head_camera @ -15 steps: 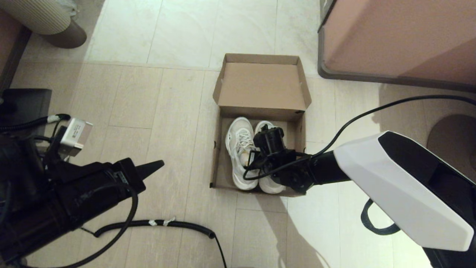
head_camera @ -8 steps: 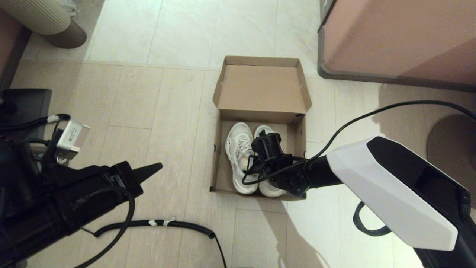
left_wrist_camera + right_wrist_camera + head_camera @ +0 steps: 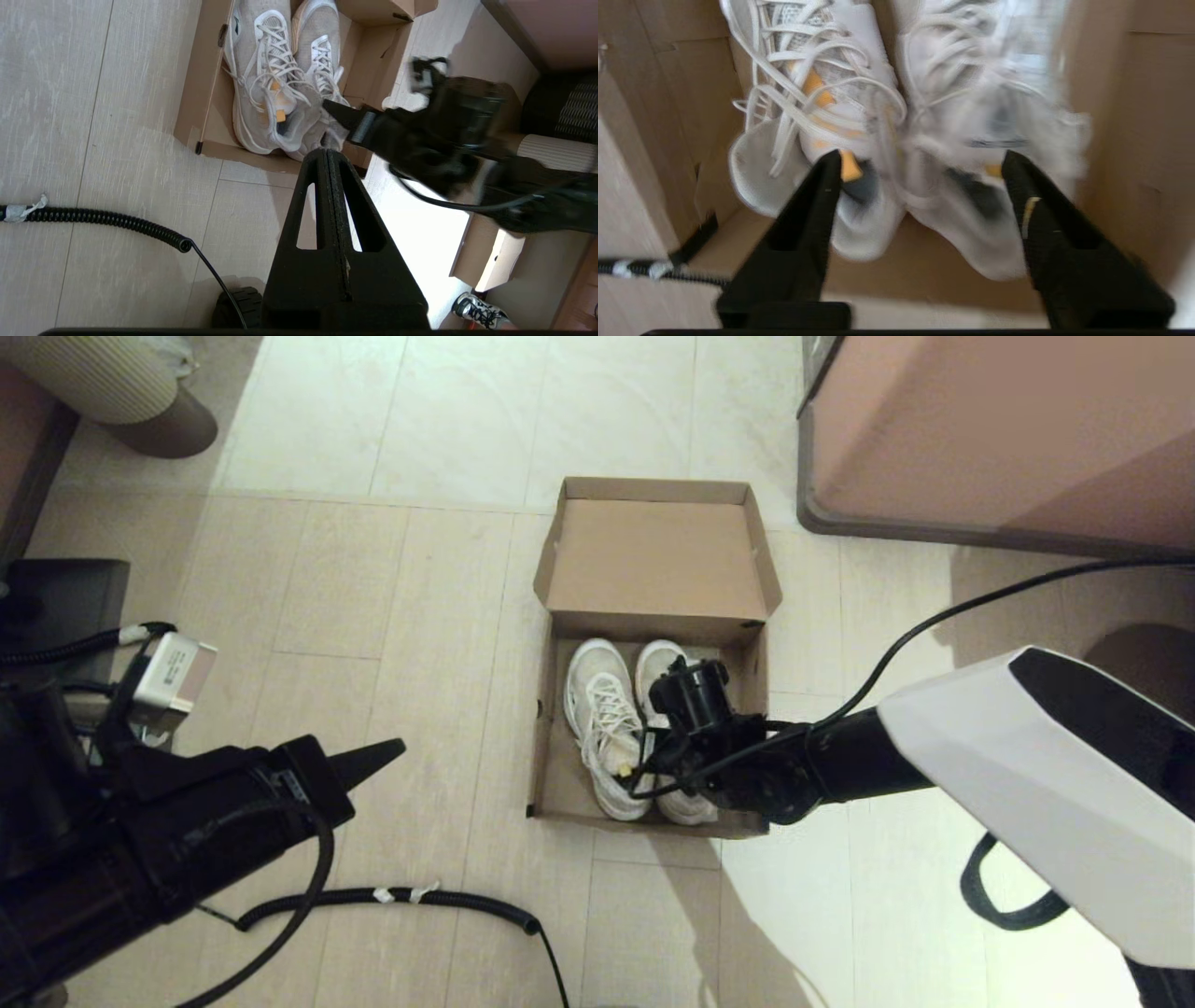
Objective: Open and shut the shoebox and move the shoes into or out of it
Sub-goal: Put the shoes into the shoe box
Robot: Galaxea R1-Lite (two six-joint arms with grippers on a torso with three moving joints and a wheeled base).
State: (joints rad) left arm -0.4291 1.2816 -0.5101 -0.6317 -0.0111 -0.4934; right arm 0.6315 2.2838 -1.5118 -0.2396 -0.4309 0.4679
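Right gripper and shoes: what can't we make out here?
- Right gripper: fingers spread around the shoes' heel ends; contact unclear, as the right wrist view smears the right-hand shoe.
- Head view: the arm's wrist covers that shoe's middle and the fingertips.
- Shoebox: label not visible in any view.
- Left gripper: shut, parked left of the box.
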